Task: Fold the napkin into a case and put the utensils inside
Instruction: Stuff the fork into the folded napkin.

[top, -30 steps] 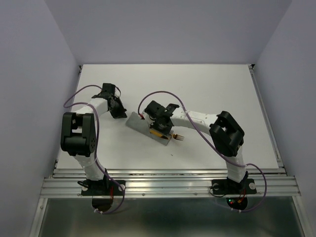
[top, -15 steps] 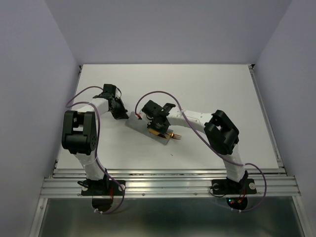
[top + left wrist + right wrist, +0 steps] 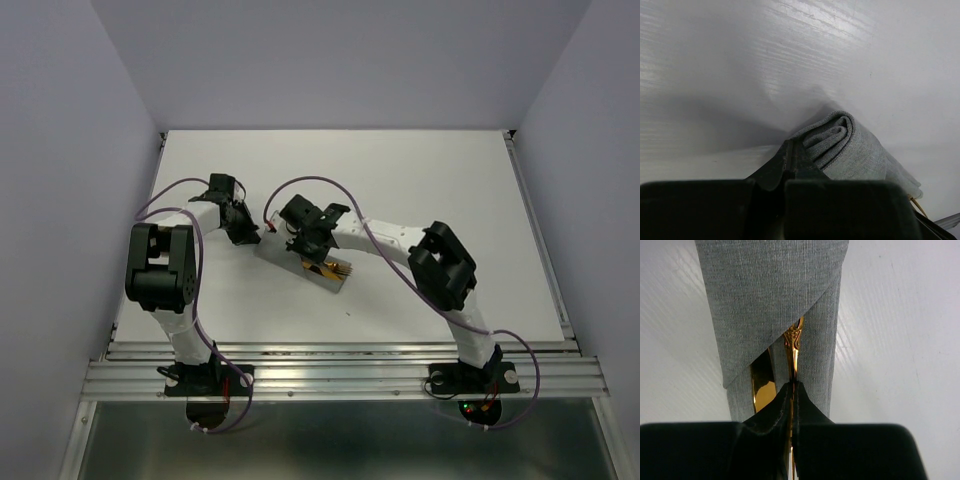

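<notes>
Step in hand: loading the utensils. The right gripper (image 3: 792, 385), clamped on the fork (image 3: 793, 342), feeds its handle into the case (image 3: 770, 300) lying mid-table (image 3: 430, 190). The second utensil (image 3: 762, 385) lies inside. The left gripper (image 3: 789, 146), fingers together, bears on the case's far end. Next: push straight along the pocket, then release. The diagonal fold may snag the handle.

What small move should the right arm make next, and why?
Probably slide the right gripper forward a touch, pushing the gold utensil it pinches deeper into the case. The utensil is only partly inside the opening, and tines poke out of the case in the top view.
</notes>
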